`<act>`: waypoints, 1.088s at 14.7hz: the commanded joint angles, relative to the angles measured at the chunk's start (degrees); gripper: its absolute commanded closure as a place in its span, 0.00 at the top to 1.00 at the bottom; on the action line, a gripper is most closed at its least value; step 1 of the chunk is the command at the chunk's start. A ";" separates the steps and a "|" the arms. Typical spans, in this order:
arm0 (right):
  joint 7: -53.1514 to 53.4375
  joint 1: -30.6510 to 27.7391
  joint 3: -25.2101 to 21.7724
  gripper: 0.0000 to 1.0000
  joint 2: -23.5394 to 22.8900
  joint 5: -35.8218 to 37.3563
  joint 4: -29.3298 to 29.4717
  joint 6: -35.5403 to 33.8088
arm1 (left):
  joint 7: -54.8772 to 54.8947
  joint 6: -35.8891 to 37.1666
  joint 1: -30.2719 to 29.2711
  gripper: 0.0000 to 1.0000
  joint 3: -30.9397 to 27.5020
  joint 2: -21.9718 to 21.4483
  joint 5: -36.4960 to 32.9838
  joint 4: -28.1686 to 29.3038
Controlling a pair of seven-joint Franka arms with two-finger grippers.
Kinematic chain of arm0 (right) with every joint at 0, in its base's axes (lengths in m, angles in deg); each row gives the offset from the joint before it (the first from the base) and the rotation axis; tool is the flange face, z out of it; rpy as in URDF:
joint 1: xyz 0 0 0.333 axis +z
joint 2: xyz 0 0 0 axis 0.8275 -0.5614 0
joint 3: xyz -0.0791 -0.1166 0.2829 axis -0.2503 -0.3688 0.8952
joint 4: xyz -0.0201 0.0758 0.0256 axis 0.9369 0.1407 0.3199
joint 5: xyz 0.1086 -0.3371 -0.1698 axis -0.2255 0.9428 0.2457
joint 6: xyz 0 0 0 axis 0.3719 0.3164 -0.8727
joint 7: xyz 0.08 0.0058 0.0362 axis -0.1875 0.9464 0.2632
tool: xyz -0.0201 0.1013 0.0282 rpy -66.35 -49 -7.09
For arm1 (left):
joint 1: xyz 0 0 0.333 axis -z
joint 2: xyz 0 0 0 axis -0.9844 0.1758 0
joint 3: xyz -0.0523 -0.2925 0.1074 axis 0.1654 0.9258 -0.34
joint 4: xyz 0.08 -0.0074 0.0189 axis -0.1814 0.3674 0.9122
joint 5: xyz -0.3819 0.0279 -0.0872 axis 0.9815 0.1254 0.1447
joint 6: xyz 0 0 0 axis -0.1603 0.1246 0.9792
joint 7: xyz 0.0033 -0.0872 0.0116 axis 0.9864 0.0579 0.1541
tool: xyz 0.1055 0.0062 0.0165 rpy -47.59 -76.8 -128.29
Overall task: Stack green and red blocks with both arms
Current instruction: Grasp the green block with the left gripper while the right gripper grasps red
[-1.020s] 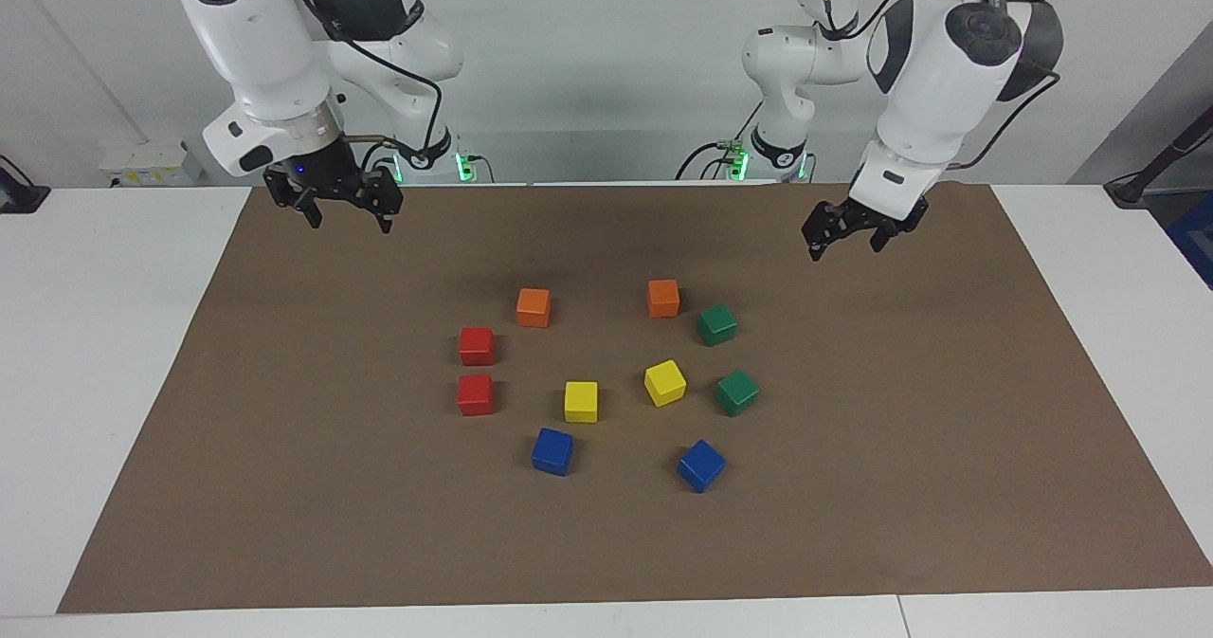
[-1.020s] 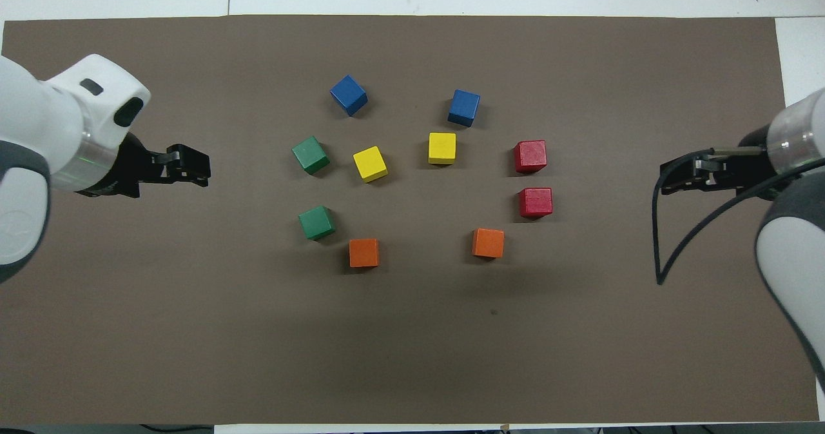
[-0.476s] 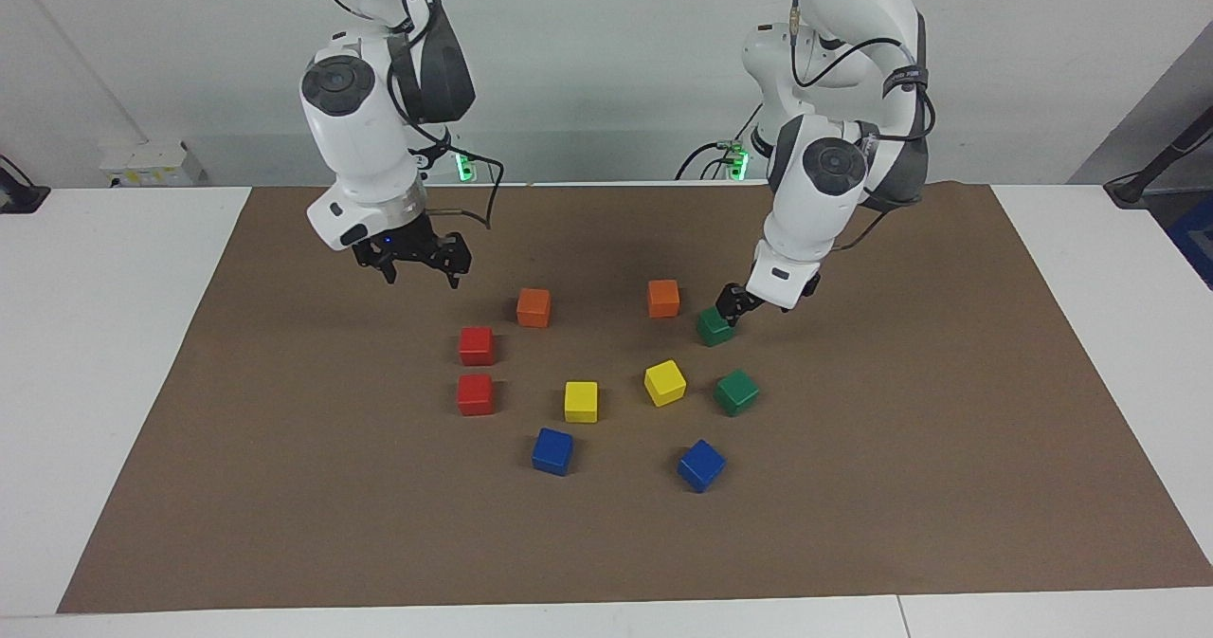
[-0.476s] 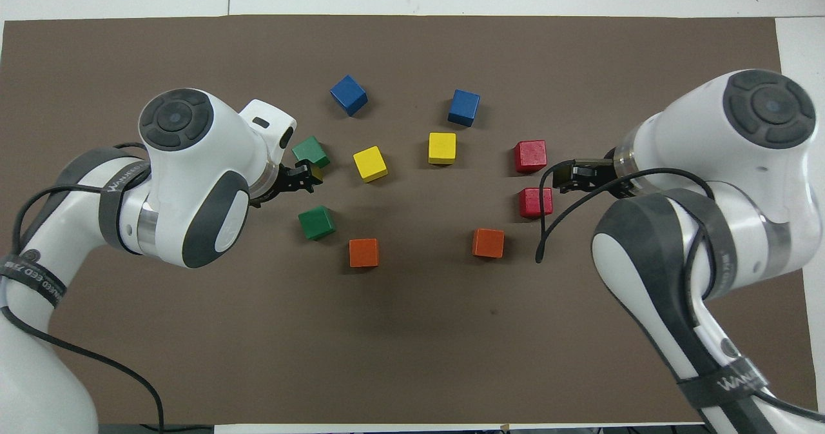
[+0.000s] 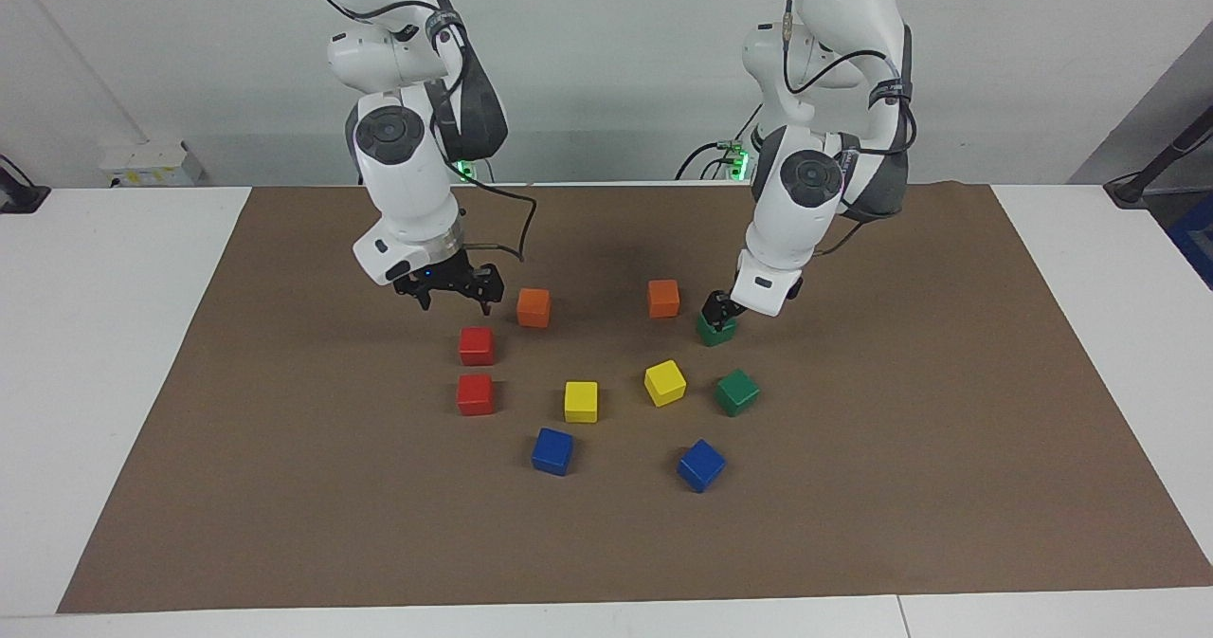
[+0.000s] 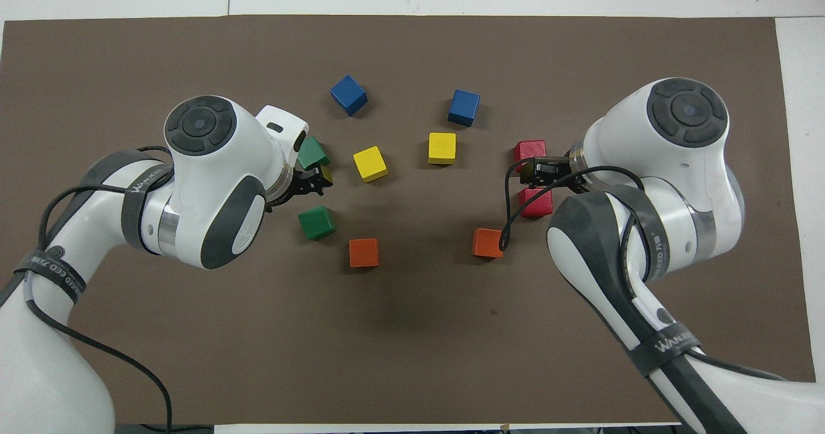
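Facing view: two each of red [image 5: 477, 345], green [image 5: 736, 391], orange [image 5: 534, 307], yellow [image 5: 581, 401], blue cubes [image 5: 552, 451], clustered mid-mat [image 5: 948, 448], wide margins; left gripper [image 5: 717, 315] open above a green cube [image 5: 716, 332], right gripper [image 5: 452, 294] open above a red.

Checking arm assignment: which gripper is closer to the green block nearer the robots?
Left. The left gripper is in the air above that green block; the right gripper hangs above the red blocks.

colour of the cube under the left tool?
Green cube, clearest in the facing view.

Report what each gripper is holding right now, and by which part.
Nothing is held. The left gripper is open, low over the green block nearer the robots, not closed on it. The right gripper is open, up in the air by a red block.
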 commanded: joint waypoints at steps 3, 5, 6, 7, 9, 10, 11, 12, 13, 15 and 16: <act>0.61 -0.28 0.16 1.00 -1.76 -0.74 -2.51 6.04 | -5.04 -3.79 2.40 1.00 -0.89 -0.35 -0.34 3.40; 0.53 -0.27 0.16 1.00 -2.20 -0.74 -2.68 6.57 | -5.13 -5.02 2.40 1.00 -0.89 -0.26 -0.34 4.45; 0.35 -0.36 0.16 1.00 -2.20 -0.74 -3.12 7.00 | -5.13 -5.02 2.40 1.00 -0.89 -0.26 -0.34 4.54; 0.26 -0.36 0.16 1.00 -2.03 -0.74 -3.56 7.18 | -5.13 -5.02 2.40 1.00 -0.89 -0.26 -0.34 4.54; 0.00 -0.36 0.16 1.00 -1.68 -0.74 -4.44 7.27 | -4.96 -5.28 2.48 1.00 -0.89 -0.26 -0.43 4.89; -0.35 -0.36 0.16 1.00 -1.59 -0.65 -4.96 7.36 | -4.96 -5.63 2.48 1.00 -0.81 -0.26 -0.43 5.07; -0.70 -0.36 0.16 1.00 -1.41 -0.65 -5.49 7.36 | -4.96 -6.25 2.66 1.00 -0.80 -0.18 -0.43 5.59; -1.40 -0.36 0.16 1.00 -0.98 -0.65 -6.19 7.36 | -4.87 -6.77 3.27 1.00 -0.89 -0.17 -0.43 6.21; -2.02 -0.28 0.16 1.00 -0.80 -0.65 -6.89 7.36 | -4.78 -7.30 3.36 1.00 -0.89 -0.17 -0.43 6.56; -2.28 -0.27 0.16 1.00 -0.27 -0.65 -7.60 7.36 | -4.87 -7.83 3.36 1.00 -0.89 0.53 -0.43 6.56; -3.07 -0.27 0.16 1.00 -0.18 -0.65 -8.13 7.53 | -4.87 -8.01 3.54 1.00 -0.89 0.62 -0.43 6.56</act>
